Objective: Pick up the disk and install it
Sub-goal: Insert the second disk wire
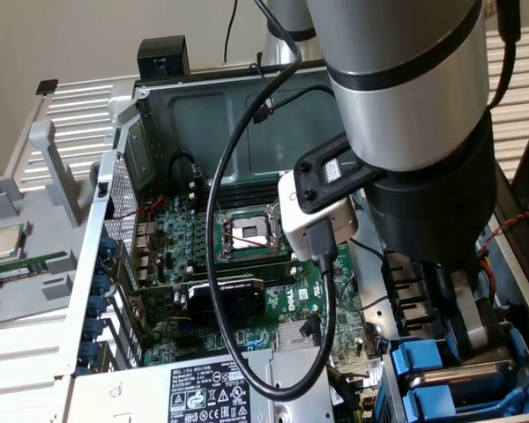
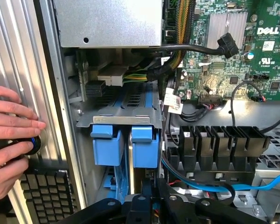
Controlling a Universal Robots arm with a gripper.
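A bare processor chip (image 1: 3, 242) rests on the grey ribbed panel (image 1: 35, 291) beside the open computer case (image 1: 159, 106); a keyboard (image 2: 49, 196) lies nearby.

Computer repair bench or hardware lab. Open desktop case (image 1: 150, 115), side panel off; motherboard (image 1: 238, 264) bare, processor socket (image 1: 247, 231) uncovered. Loose chip (image 1: 4, 242) on grey rack at nine o'clock. Keyboard (image 2: 46, 196) beside case; person's hand (image 2: 11, 140) near.

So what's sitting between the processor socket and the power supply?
In the exterior view, a graphics card with a black fan lies across the board between the socket and the power supply. A black cable loops in front of it.
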